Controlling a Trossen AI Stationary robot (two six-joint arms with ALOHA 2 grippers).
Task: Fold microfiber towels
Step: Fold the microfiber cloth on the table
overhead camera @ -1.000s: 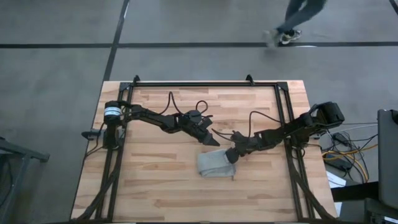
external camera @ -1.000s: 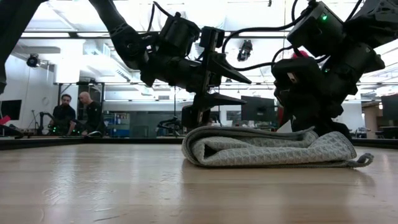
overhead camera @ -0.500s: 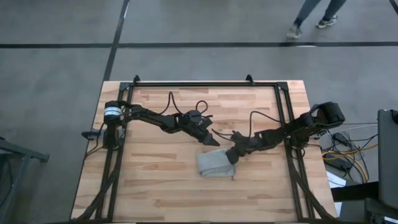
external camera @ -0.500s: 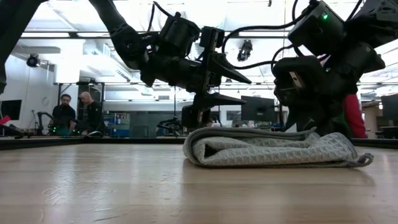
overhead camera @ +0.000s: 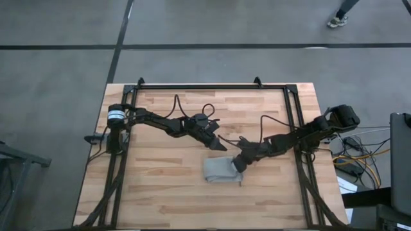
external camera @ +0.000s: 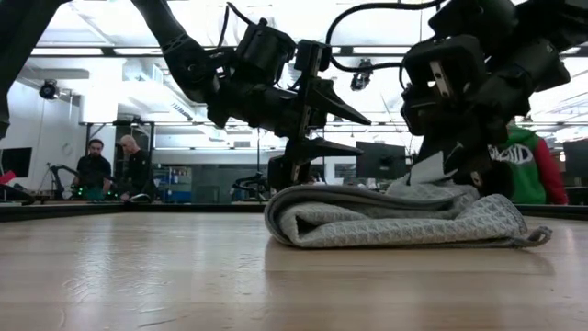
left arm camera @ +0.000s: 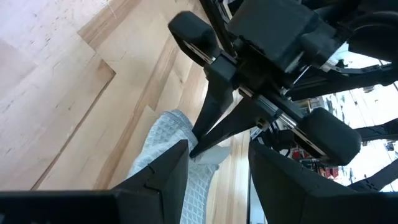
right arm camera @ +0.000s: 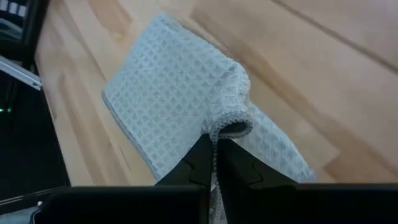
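Wooden counter (overhead camera: 160, 192) sat on a grey floor inside a black frame, lab space behind it with two people standing far off and another in a green and red top beyond the arms. Microfiber towel (overhead camera: 222, 170) lay slightly toward the near edge and right of the counter's middle, already doubled into a thick bundle, rounded fold facing the left edge, layers stacked loosely. Right gripper (right arm camera: 216, 155) had its fingers (right arm camera: 194, 160) clenched on a towel edge, hemmed rim puckered into a small loop right at the tips; low view showed that edge lifted into a peak above the rest of the bundle (external camera: 395, 219). Left gripper (overhead camera: 220, 144) hovered just beyond the towel's far side, above the cloth, fingers (left arm camera: 163, 169) spread and grasping nothing. Handling read: waffle-weave cloth, light, limp, zero stiffness, so it drapes and bunches wherever it's lifted; matte textured surface should give decent grip, not slippery, nothing fragile. Best hold looked like the hemmed edge or a corner, pinching all layers together so the lower ones don't slide out. Single-point pinch risks the fold sagging open; a second hold on the far edge from the left arm would likely keep it square.
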